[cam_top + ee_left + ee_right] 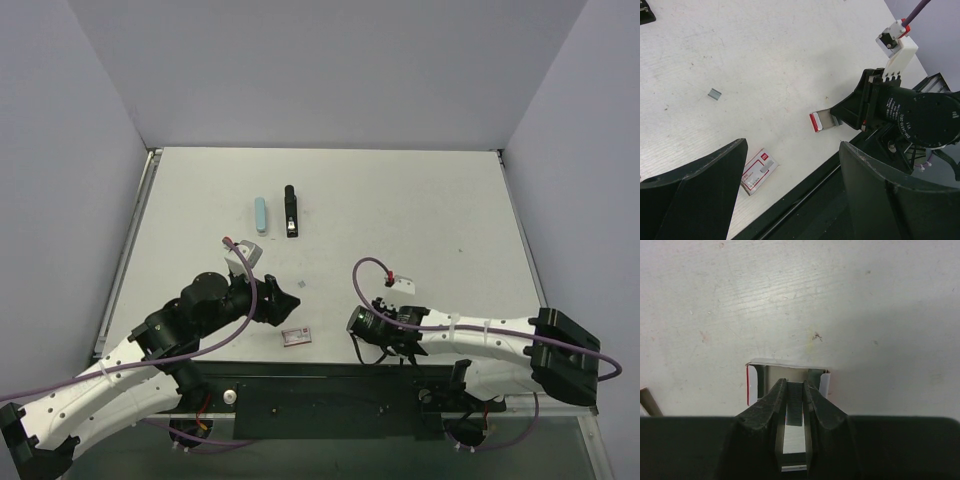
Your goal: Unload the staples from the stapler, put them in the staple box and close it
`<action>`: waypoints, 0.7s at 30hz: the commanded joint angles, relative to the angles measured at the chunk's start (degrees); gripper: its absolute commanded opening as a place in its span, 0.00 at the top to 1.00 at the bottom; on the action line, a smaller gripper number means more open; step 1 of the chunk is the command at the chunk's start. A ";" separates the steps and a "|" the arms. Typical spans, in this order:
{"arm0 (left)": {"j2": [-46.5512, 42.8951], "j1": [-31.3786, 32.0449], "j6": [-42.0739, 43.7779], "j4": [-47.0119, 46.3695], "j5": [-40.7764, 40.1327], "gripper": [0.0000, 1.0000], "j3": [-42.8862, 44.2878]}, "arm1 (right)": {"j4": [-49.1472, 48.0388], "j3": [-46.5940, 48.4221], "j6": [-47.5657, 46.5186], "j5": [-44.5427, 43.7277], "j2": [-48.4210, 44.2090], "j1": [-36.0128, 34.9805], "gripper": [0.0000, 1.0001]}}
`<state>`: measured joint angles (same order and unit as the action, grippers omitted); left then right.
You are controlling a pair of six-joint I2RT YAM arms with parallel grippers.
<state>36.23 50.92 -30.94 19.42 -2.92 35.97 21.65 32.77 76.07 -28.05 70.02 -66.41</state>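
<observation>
The black stapler [290,210] lies at the back of the table, far from both arms; only its corner [645,12] shows in the left wrist view. My right gripper [795,385] is shut on a grey strip of staples [796,407], its tips inside a small open white tray with a red edge [787,371], also seen from the side in the left wrist view [820,120]. In the top view the right gripper [353,323] is low near the table's front edge. My left gripper [792,150] is open and holds nothing, hovering near the front edge [274,303].
A red-and-white staple box [297,336] [759,170] lies by the front edge between the arms. A short loose piece of staples [714,93] [300,287] rests on the table. A light blue oblong object [260,213] lies left of the stapler.
</observation>
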 commanded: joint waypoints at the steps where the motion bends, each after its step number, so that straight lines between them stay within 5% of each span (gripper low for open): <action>1: -0.10 0.15 0.70 -1.05 0.37 0.15 0.86 | 2.96 1.24 4.87 -2.97 3.45 -1.35 0.96; 21: -0.81 0.15 1.06 -0.87 0.54 0.15 0.33 | 4.89 3.70 8.12 -5.78 5.13 -2.41 0.98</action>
<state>35.99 50.92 -30.79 19.55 -2.87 35.97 23.03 34.52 82.76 -30.37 76.18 -68.36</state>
